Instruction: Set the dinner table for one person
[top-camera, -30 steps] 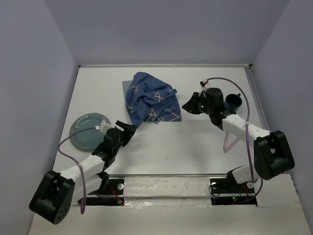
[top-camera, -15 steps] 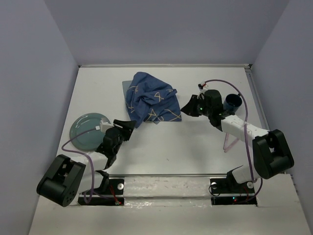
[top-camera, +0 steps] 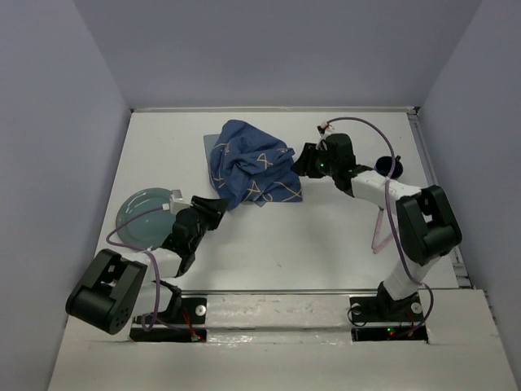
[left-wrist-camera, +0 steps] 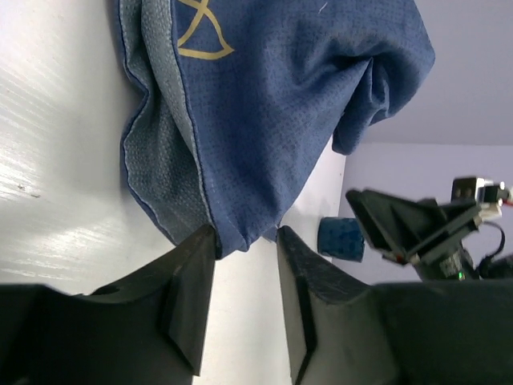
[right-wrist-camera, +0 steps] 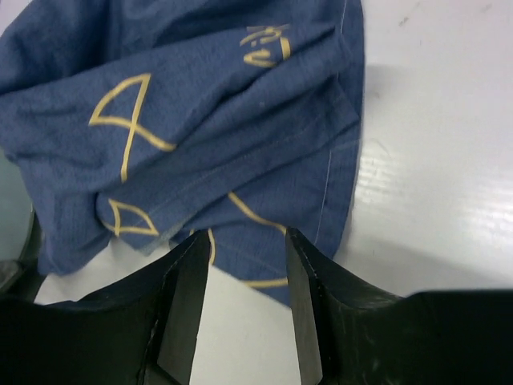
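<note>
The white dinner table [top-camera: 285, 244] carries a crumpled dark blue cloth mat [top-camera: 252, 167] with beige line drawings at the far middle. A pale green plate [top-camera: 140, 218] lies at the left. A dark blue cup [top-camera: 389, 169] stands at the right, partly behind the right arm. My left gripper [top-camera: 214, 207] is open at the mat's near left corner. In the left wrist view the mat's corner [left-wrist-camera: 240, 160] hangs just at the open fingertips [left-wrist-camera: 244, 234]. My right gripper [top-camera: 303, 161] is open at the mat's right edge. The mat's edge [right-wrist-camera: 216, 120] lies just beyond that gripper [right-wrist-camera: 244, 241].
A thin pink wire-like piece [top-camera: 378, 232] lies on the table beside the right arm. The cup [left-wrist-camera: 341, 238] and the right gripper [left-wrist-camera: 417, 228] show beyond the mat in the left wrist view. Grey walls close in the table at left, back and right.
My right gripper has moved left and away from the cup, up to the mat's right edge. My left gripper has edged toward the mat's near corner.
</note>
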Controlling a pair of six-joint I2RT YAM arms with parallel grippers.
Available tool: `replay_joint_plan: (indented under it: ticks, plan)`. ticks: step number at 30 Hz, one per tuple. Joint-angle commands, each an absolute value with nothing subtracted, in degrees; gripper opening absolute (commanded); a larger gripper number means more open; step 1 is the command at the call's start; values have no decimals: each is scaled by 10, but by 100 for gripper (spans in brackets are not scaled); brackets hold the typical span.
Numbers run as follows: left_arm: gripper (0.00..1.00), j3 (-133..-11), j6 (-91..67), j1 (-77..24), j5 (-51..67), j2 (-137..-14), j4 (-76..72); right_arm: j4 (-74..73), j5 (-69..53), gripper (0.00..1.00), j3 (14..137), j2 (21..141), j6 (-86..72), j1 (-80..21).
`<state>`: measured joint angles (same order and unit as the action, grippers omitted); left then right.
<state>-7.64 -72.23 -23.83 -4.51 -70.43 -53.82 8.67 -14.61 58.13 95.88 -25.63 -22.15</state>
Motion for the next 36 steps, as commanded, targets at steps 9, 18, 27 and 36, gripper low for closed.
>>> replay_joint_plan:
  ticks: [9, 18, 27, 36]
  plan:
    - [51, -66, -689, -225, -28, -696, -536, 116, -178, 49, 752, 1123, -173, -202]
    - [53, -81, -662, -223, -21, -736, -522, 142, -235, 62, 774, 1170, -204, -186]
    - [54, -92, -655, -222, -8, -746, -537, 197, -317, 67, 758, 1167, -201, -180]
    - [47, -87, -669, -221, -14, -750, -566, 195, -288, 52, 778, 1203, -229, -157]
